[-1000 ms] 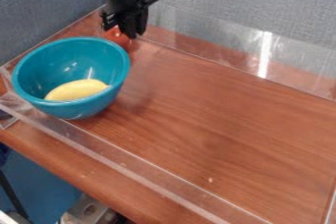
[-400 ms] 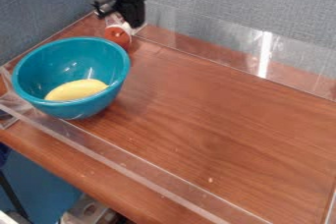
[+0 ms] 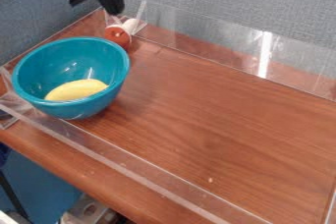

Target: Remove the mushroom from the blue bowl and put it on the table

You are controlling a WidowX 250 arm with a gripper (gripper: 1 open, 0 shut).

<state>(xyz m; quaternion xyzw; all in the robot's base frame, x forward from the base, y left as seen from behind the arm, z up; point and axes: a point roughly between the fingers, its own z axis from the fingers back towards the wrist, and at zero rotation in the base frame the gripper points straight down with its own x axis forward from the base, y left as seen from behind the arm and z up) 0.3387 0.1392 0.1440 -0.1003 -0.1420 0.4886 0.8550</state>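
The blue bowl (image 3: 73,76) stands at the left of the table (image 3: 210,110). The mushroom (image 3: 120,34), red-capped with a white stem, lies on the table just behind the bowl's far rim, close to the back acrylic wall. My gripper (image 3: 113,2) hangs above the mushroom and slightly to its left, clear of it. It is dark and partly cut off by the top edge. It is shut and I see nothing between its fingers.
A yellow rounded object (image 3: 77,90) lies in the bottom of the bowl. Low clear acrylic walls (image 3: 262,51) run along the table's back and front edges. Bare wood stretches to the right of the bowl.
The gripper has risen from the mushroom and moved up and to the left. The mushroom has stayed on the table behind the bowl.
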